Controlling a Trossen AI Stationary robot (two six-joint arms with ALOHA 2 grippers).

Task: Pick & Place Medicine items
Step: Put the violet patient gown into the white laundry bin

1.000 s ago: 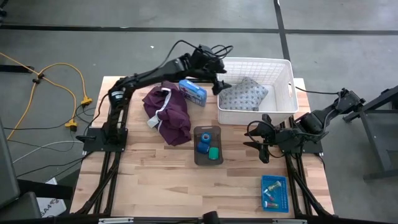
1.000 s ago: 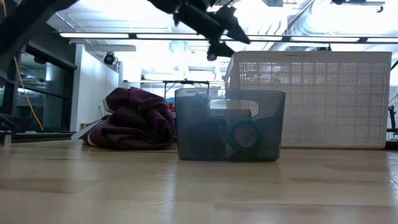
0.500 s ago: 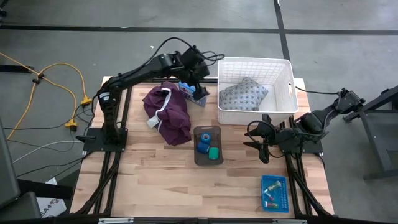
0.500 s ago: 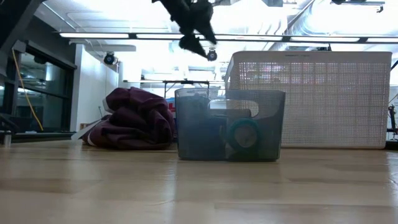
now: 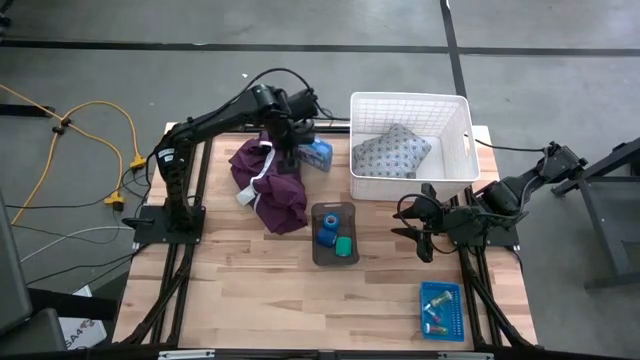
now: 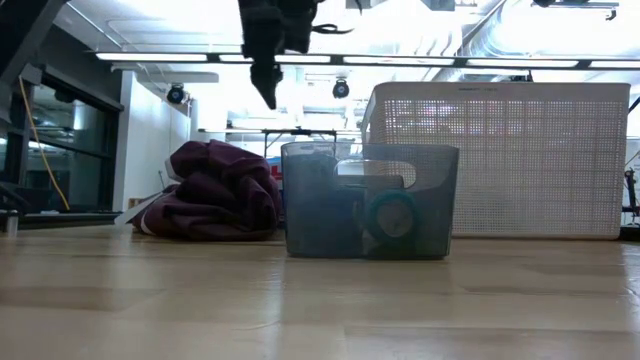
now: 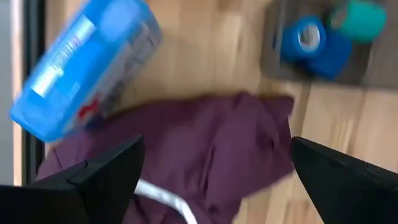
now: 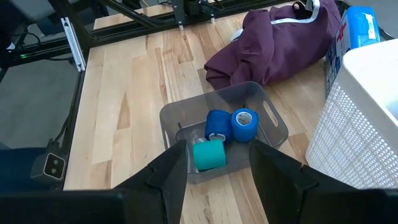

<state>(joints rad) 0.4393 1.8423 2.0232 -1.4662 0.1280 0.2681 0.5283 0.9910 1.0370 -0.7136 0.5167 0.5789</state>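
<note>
Left gripper (image 5: 288,143) wide open, empty, poised above garment (image 5: 270,180) beside blue pack (image 5: 315,152), presumably lining up; right gripper (image 5: 412,216) part-open, empty, waiting; rolls (image 5: 334,235) in bin (image 5: 333,260) just ahead

Bright ceiling strips (image 6: 300,57) glare behind me when seen from table height, turning my left arm (image 6: 272,40) into a black shape. From above, light falls soft and even, shadows faint. My left wrist picture smears the blue packet (image 7: 84,65) with motion blur.
</note>
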